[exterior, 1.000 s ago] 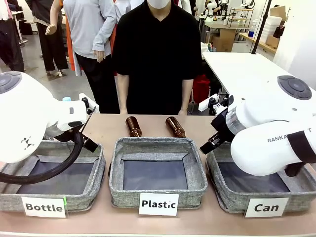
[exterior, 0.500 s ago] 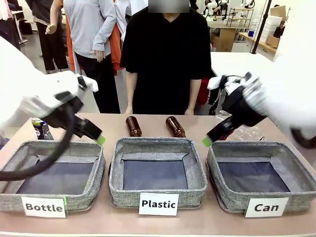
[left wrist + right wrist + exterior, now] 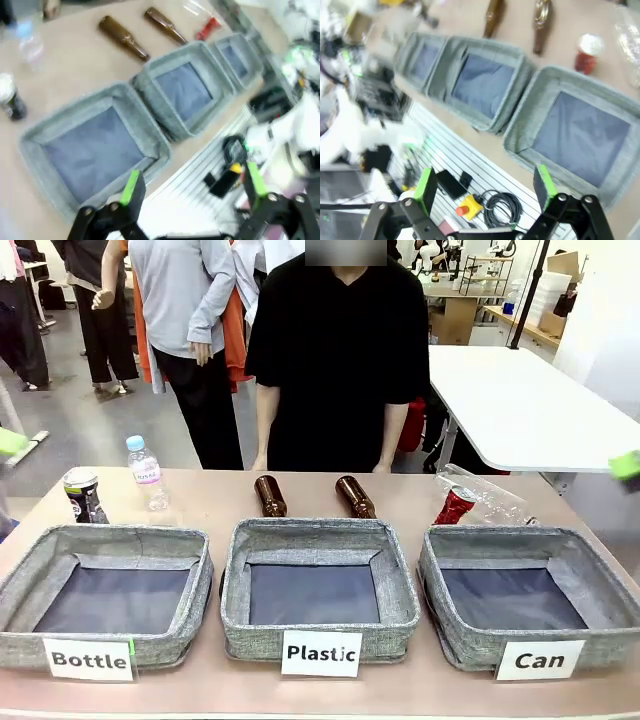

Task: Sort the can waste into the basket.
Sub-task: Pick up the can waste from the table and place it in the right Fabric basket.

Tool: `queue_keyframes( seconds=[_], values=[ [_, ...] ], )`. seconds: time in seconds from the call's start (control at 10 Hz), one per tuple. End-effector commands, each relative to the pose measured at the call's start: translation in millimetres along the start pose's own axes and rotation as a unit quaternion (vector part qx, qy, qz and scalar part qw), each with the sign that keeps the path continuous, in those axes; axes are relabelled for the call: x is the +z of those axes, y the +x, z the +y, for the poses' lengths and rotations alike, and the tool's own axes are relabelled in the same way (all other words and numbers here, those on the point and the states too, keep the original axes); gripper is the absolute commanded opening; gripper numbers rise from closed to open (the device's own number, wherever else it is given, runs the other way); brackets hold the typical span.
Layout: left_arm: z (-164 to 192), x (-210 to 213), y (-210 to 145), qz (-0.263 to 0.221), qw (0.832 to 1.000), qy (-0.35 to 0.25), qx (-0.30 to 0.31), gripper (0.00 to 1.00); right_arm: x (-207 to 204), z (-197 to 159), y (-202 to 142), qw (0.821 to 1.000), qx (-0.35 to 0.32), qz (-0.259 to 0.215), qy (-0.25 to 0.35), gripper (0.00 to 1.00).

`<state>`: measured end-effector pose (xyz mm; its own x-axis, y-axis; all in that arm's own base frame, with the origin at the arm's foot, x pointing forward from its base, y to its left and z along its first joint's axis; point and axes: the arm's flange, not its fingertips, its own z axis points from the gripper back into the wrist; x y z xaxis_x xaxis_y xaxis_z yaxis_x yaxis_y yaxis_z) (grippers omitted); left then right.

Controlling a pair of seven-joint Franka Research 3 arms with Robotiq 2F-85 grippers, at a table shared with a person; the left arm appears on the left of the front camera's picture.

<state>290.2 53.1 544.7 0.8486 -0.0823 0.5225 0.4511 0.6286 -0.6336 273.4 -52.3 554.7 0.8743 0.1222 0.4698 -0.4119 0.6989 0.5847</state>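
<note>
The red can (image 3: pixel 455 507) lies on the table just behind the grey basket labelled "Can" (image 3: pixel 530 540), which holds nothing. The dark can (image 3: pixel 83 495) stands upright at the far left, behind the "Bottle" basket. My left gripper (image 3: pixel 192 184) hangs open high over the table's near edge, with the dark can (image 3: pixel 10 97) and the red can (image 3: pixel 206 29) far below it. My right gripper (image 3: pixel 485 184) is open too, high above the near side of the Can basket (image 3: pixel 580 130), the red can (image 3: pixel 585 52) beyond. One green fingertip (image 3: pixel 10 442) shows at the left edge, another fingertip (image 3: pixel 626 464) at the right.
Two brown glass bottles (image 3: pixel 269 496) (image 3: pixel 355 497) lie behind the "Plastic" basket (image 3: pixel 320 535). A clear plastic bottle (image 3: pixel 146 472) stands beside the dark can, and a crushed clear bottle (image 3: pixel 490 498) lies by the red can. A person in black (image 3: pixel 335 360) stands at the far side.
Both arms have swung up and outward, away from the middle of the front view, uncovering the cans and plastic bottles. Both grippers stayed open.
</note>
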Motion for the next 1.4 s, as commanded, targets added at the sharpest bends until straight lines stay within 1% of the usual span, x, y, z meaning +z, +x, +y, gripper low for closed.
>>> queue_keyframes(
  seconds=[0.0, 0.1, 0.2, 0.3, 0.4, 0.5, 0.6, 0.7, 0.8, 0.9, 1.3],
  values=[
    [73.0, 31.9, -4.7, -0.092, 0.990, -0.044, 0.092, 1.00, 33.6, -59.5, -24.8, 0.993, -0.066, -0.088, 0.041, 1.00],
    [100.0, 43.3, -9.5, -0.122, 0.983, -0.047, 0.131, 1.00, 48.0, -82.7, -39.7, 0.986, -0.095, -0.120, 0.062, 1.00],
    [118.0, 50.1, -22.4, -0.142, 0.975, -0.074, 0.156, 1.00, 59.9, -103.5, -53.8, 0.980, -0.119, -0.141, 0.075, 1.00],
    [135.0, 52.4, -28.0, -0.161, 0.965, -0.092, 0.186, 1.00, 65.9, -124.0, -64.7, 0.972, -0.144, -0.163, 0.089, 1.00],
    [144.0, 49.8, -26.5, -0.173, 0.958, -0.096, 0.208, 1.00, 68.0, -146.7, -74.1, 0.962, -0.171, -0.181, 0.109, 1.00],
    [145.7, 43.6, -27.9, -0.190, 0.949, -0.090, 0.235, 1.00, 67.7, -162.5, -79.3, 0.954, -0.193, -0.192, 0.123, 1.00],
    [142.0, 35.9, -32.9, -0.196, 0.944, -0.095, 0.247, 1.00, 67.6, -176.5, -83.0, 0.949, -0.210, -0.196, 0.131, 1.00],
    [136.4, 27.3, -26.2, -0.199, 0.941, -0.092, 0.256, 1.00, 66.3, -186.8, -88.6, 0.942, -0.222, -0.208, 0.141, 1.00],
    [129.1, 15.9, -19.2, -0.211, 0.935, -0.083, 0.272, 1.00, 67.7, -165.0, -88.5, 0.952, -0.214, -0.192, 0.109, 1.00],
    [148.7, 34.3, -29.1, -0.193, 0.942, -0.093, 0.259, 1.00, 67.7, -165.0, -88.5, 0.952, -0.214, -0.192, 0.109, 1.00],
    [148.7, 34.3, -29.1, -0.193, 0.942, -0.093, 0.259, 1.00, 67.7, -165.0, -88.5, 0.952, -0.214, -0.192, 0.109, 1.00]
  ],
)
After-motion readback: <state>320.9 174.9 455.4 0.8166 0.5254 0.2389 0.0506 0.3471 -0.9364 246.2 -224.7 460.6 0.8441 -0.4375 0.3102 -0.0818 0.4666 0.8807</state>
